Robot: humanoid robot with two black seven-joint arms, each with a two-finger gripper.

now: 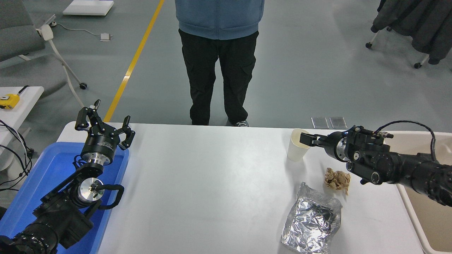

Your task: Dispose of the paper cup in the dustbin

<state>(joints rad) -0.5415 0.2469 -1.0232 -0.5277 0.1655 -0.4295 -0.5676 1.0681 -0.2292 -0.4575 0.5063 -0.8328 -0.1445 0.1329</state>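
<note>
The white paper cup (295, 151) stands upright on the white table (212, 183), far right of centre. My right gripper (305, 139) reaches in from the right, level with the cup's top, and its tip overlaps the rim's right side. From this angle I cannot tell whether it grips the cup. The beige dustbin (432, 218) stands off the table's right edge, partly behind my right arm. My left gripper (103, 123) is open and parked at the lower left, above the blue tray (42, 176).
A crumpled brown paper wad (337, 179) and crinkled silver foil (312, 218) lie near the cup, towards me. A person (219, 60) in a blue top stands at the table's far side. A wheeled chair with dark cloth over it stands at the top right.
</note>
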